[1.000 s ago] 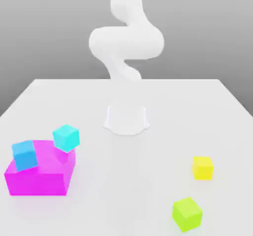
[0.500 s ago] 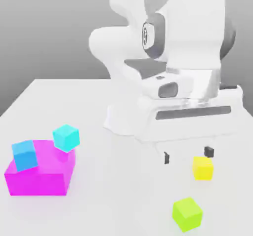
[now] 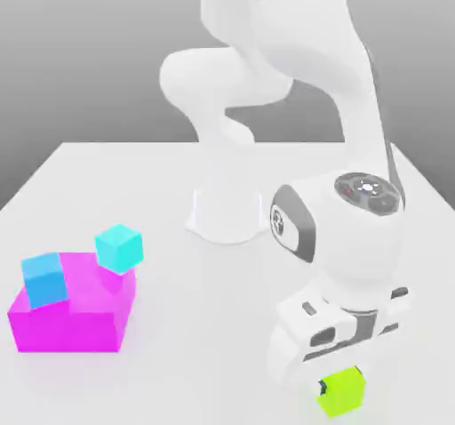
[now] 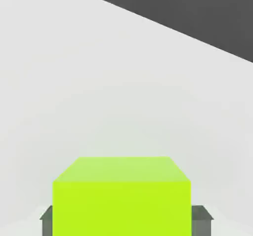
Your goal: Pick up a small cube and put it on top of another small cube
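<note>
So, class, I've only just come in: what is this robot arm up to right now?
The white arm has lowered its gripper over the lime-green cube near the front of the table, with a finger on either side of it. The cube sits on the table, not yet lifted. The turquoise cube it should be stacked on is over on the exterior view's left, on the big magenta block, which also has a blue cube on top.
</note>
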You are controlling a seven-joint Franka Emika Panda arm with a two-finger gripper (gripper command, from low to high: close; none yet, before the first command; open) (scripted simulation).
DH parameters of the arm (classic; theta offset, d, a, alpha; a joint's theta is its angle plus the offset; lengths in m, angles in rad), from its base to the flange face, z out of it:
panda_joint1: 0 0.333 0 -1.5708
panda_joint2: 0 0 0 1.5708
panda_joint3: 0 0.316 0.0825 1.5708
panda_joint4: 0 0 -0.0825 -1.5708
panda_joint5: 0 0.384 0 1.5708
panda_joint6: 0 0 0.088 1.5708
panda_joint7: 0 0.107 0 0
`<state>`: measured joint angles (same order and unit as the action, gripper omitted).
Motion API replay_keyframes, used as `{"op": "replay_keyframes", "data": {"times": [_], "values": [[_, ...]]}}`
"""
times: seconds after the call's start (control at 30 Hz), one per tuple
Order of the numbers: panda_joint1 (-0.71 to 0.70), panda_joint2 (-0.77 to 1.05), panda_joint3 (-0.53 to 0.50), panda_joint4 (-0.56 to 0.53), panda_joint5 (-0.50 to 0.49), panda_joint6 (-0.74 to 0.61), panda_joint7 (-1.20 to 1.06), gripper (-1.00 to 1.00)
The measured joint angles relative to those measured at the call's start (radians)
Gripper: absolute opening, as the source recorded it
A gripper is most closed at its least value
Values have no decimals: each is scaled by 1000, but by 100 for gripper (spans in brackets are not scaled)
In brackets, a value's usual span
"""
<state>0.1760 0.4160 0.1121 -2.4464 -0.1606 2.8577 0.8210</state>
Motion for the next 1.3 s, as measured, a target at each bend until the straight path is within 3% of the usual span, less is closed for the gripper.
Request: {"op": "replay_keyframes", "data": {"times": [0.23, 0.37, 1.03, 1.23, 1.27, 1.3], "values": [[-32, -151, 40, -33, 57, -119, -39, -100], [-90, -295, -29, -100, 76, -194, 48, -100], [-653, -1022, -235, -471, 57, -544, 662, -100], [-695, -907, -250, -543, 56, -356, 693, -100], [-696, -875, -251, -553, 54, -315, 694, 100], [-696, -875, -251, -553, 54, -315, 694, 100]]}}
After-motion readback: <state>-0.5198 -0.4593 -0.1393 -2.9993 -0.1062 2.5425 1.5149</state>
